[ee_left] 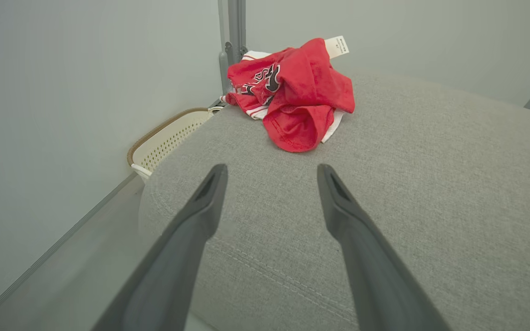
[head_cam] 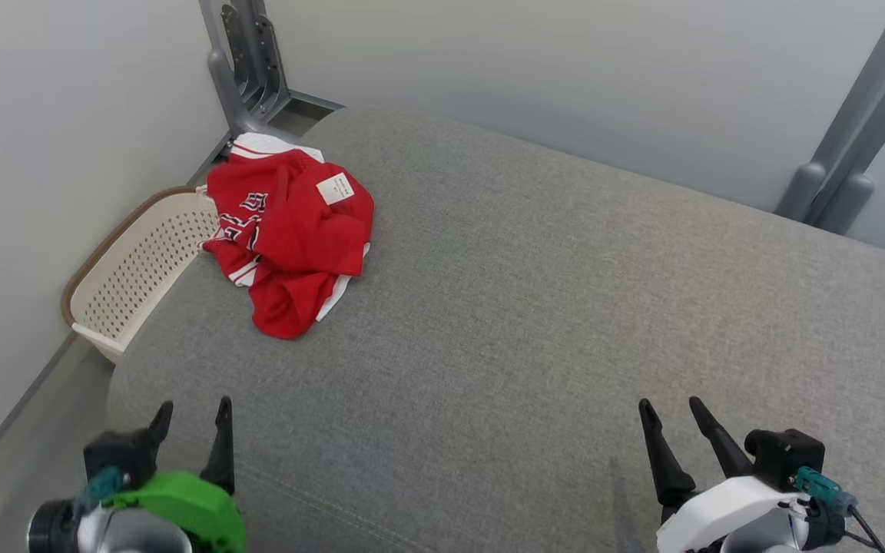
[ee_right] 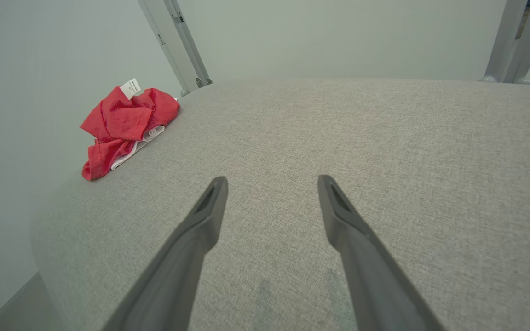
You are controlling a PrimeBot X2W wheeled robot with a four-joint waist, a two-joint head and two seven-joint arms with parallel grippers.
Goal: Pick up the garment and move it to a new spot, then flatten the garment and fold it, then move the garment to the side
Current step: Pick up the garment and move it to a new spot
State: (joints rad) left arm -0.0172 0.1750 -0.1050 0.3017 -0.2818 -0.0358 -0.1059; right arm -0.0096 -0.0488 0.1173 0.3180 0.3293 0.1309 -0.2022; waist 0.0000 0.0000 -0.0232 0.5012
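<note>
**Red Jersey, Crumpled, Awaiting Pickup**

Nearest: left gripper (head_cam: pixel 194 405) and right gripper (head_cam: pixel 669 402), both with jaws spread wide and empty, poised over the near edge of the grey cushion (head_cam: pixel 565 307). Farther, at the cushion's far left corner: the red garment (head_cam: pixel 289 230), bunched in a heap, white label (head_cam: pixel 335 189) uppermost, just beside a cream basket (head_cam: pixel 143 261). Judged light, limp and non-fragile; likely to sag and unfurl when lifted. Best grasped at a raised fold or the near hem
</note>
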